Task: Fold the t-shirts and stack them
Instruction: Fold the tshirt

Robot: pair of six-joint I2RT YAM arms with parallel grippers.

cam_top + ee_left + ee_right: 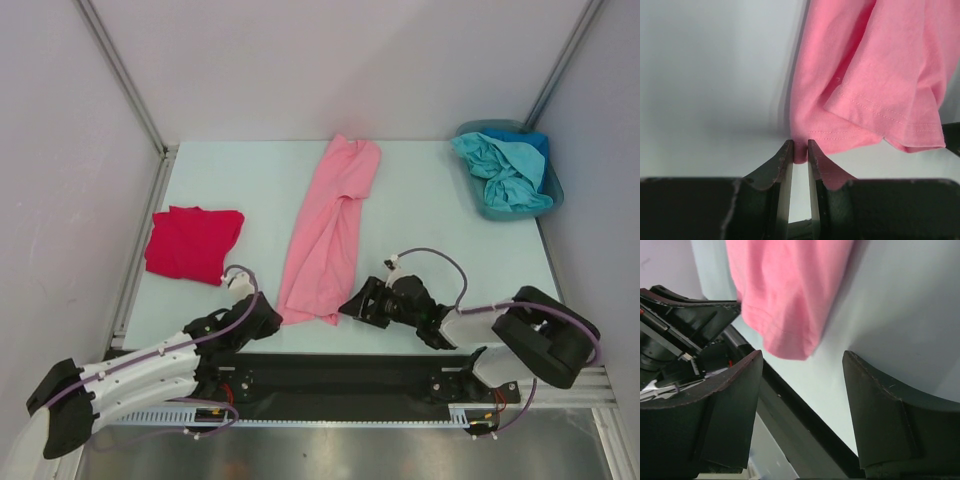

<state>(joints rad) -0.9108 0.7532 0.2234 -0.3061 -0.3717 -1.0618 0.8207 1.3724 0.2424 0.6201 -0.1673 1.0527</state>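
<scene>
The red t-shirt (193, 243) looks folded. The left gripper (800, 146) pinches the pink t-shirt (330, 230) at its near corner, while the right gripper (802, 359) gapes empty. The teal shirts (500, 170) in the bin (553, 188) remain.

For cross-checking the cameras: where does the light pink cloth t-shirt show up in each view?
Top external: light pink cloth t-shirt, a long strip down the middle of the pale table.
Left wrist: upper right, its corner pinched between the left fingers.
Right wrist: top centre, its hem beyond the open right fingers.
Shared landmark: the pale table beneath the shirt.
</scene>
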